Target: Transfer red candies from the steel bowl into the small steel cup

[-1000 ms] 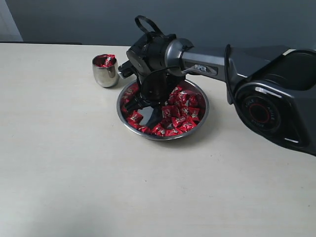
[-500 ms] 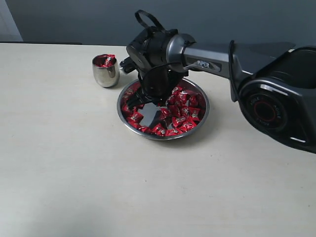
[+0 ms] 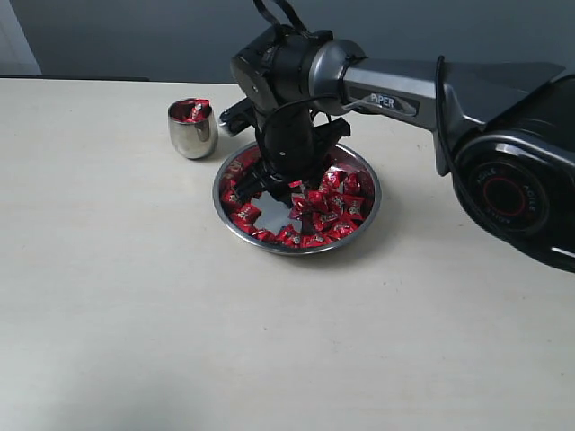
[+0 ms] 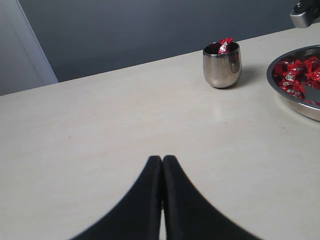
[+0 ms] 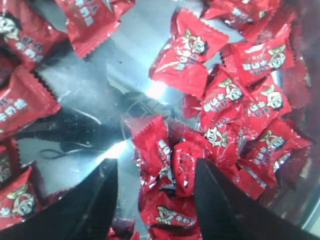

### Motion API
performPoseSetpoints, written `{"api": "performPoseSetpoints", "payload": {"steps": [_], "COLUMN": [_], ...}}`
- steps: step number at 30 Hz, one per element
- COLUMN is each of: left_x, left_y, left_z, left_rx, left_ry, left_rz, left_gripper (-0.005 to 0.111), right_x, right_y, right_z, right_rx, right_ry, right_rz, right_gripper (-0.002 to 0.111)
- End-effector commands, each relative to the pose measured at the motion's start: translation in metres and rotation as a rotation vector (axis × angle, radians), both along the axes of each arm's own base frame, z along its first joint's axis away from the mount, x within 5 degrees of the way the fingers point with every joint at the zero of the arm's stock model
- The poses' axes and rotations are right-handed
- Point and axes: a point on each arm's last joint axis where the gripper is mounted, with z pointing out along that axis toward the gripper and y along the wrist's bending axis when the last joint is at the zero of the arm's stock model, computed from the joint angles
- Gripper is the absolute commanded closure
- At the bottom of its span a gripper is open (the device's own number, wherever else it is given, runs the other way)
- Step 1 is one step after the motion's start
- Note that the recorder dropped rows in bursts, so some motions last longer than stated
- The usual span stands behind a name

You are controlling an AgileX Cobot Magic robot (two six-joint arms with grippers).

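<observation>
The steel bowl [image 3: 375, 199] holds many red candies [image 3: 334, 203], with a bare patch of floor on its left side. My right gripper [image 3: 277, 182] points down into it. In the right wrist view the right gripper [image 5: 156, 167] is open, its fingers straddling a small heap of red candies [image 5: 172, 160] above the bowl floor [image 5: 100, 85]. The small steel cup [image 3: 191, 135] stands just left of the bowl with a red candy [image 3: 198, 109] sticking out of its top. In the left wrist view my left gripper [image 4: 162, 159] is shut and empty over the table, well short of the cup [image 4: 222, 67] and the bowl [image 4: 295, 102].
The bowl and cup stand on a pale tabletop [image 3: 135, 296]. The right arm's dark forearm reaches in at the upper right. A dark wall runs behind the table's far edge. The left arm does not show in the exterior view.
The right wrist has risen a little over the bowl. Candies have shifted and more bare bowl floor shows by the fingers. The cup has not moved.
</observation>
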Motion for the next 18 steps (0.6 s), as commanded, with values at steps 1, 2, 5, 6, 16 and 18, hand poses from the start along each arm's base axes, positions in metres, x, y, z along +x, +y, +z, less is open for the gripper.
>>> {"api": "performPoseSetpoints", "payload": {"steps": [1, 2, 5, 6, 16, 18], "left_x": [0.000, 0.000, 0.000, 0.000, 0.000, 0.000], "left_y": [0.000, 0.000, 0.000, 0.000, 0.000, 0.000], "left_z": [0.001, 0.001, 0.001, 0.001, 0.001, 0.001], "left_rx": [-0.003, -0.003, -0.003, -0.003, -0.003, -0.003], "left_ry": [-0.012, -0.012, -0.012, -0.012, -0.012, -0.012], "left_rz": [0.000, 0.000, 0.000, 0.000, 0.000, 0.000], "left_gripper": [0.106, 0.106, 0.106, 0.106, 0.106, 0.106], "right_x": [0.001, 0.001, 0.001, 0.001, 0.000, 0.001], "right_y": [-0.001, -0.001, 0.000, 0.000, 0.000, 0.000], "right_z": [-0.004, -0.006, -0.014, -0.018, -0.026, -0.026], "right_rx": [-0.008, -0.012, -0.021, -0.023, -0.032, -0.037], "right_ry": [0.005, 0.009, 0.023, 0.033, 0.050, 0.046], "right_rz": [0.009, 0.009, 0.008, 0.006, 0.004, 0.006], "right_gripper": [0.070, 0.073, 0.078, 0.078, 0.093, 0.105]}}
